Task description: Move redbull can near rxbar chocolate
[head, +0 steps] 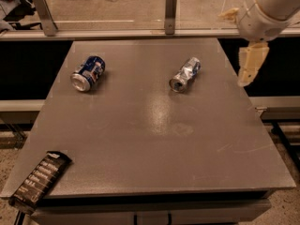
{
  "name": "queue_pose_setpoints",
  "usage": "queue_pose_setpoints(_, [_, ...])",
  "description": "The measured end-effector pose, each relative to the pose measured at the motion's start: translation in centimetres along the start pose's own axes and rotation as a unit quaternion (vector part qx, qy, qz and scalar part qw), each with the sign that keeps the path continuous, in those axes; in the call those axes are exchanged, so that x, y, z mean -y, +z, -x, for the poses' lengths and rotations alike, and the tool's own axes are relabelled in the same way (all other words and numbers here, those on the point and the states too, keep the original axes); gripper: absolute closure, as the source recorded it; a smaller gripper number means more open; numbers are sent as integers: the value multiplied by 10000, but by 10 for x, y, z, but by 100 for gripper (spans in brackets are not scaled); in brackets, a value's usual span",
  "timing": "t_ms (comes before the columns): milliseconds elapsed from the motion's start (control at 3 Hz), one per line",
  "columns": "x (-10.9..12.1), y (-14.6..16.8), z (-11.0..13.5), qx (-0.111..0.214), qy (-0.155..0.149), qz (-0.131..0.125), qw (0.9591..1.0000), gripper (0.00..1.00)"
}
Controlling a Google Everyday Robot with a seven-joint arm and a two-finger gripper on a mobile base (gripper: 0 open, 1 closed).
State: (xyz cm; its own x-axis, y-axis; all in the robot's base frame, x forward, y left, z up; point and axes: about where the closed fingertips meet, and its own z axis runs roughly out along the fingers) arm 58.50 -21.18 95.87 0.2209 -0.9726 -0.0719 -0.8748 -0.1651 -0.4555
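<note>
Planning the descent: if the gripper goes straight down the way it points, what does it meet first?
Probably the bare table near its right edge: the gripper hangs pointing down there, to the right of the redbull can. Depth is unclear, so it could pass just outside the edge instead.
</note>
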Motion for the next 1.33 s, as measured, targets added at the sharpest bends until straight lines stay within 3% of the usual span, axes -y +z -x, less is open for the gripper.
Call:
queue_pose_setpoints(333, [18, 11, 17, 85, -447, -191, 9988, 0])
queue_pose_setpoints(667, [18, 11, 17, 85, -448, -191, 9988, 0])
queue_pose_setpoints(1000, [13, 43, 26, 248, -839, 136, 9961, 0])
queue_pose_setpoints(1333, [8, 77, 38, 332, -1380, 449, 9889, 0])
